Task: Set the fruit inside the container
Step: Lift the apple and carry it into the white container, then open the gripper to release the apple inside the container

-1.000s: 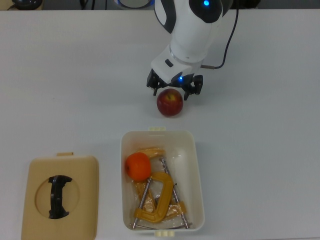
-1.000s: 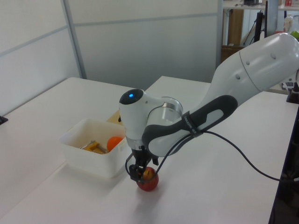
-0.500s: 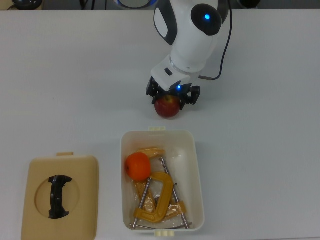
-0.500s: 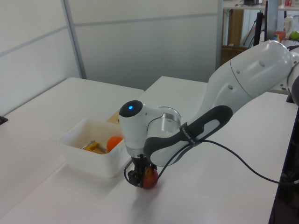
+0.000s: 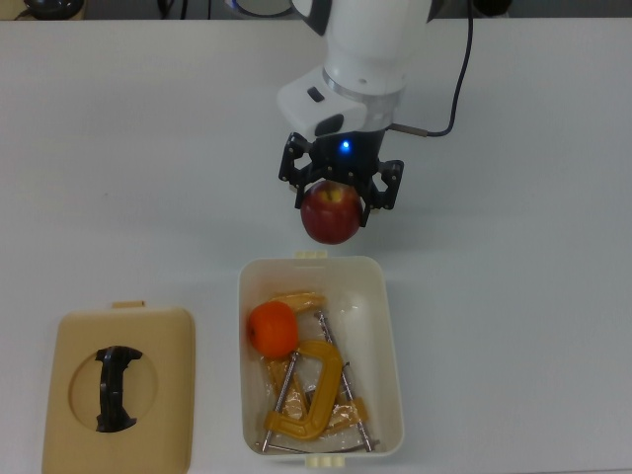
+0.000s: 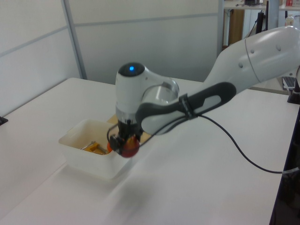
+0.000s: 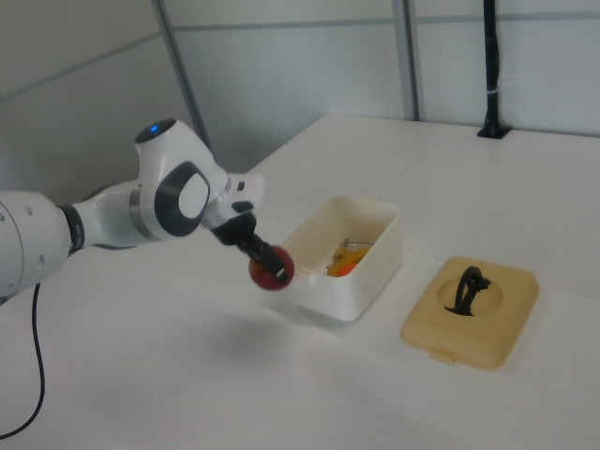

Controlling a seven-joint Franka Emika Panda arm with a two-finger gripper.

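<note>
My white table, grey panelled walls.
The table [image 6: 197,187] fills my view; behind, possibly a cluttered shelf [image 6: 243,18] in the corner.

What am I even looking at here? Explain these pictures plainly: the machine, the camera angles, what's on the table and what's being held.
The white machine is a robot arm; the black tool at its end works like two pinching fingers. All three pictures show one moment: the top view looks straight down, the left and right views look from opposite sides of the table. The tool is holding a dark red apple in the air, just short of the rim of a cream tub. In the tub lie an orange and yellow-orange clamps. Beside it, on the top view's left, lies a flat tan lid with a black handle.
</note>
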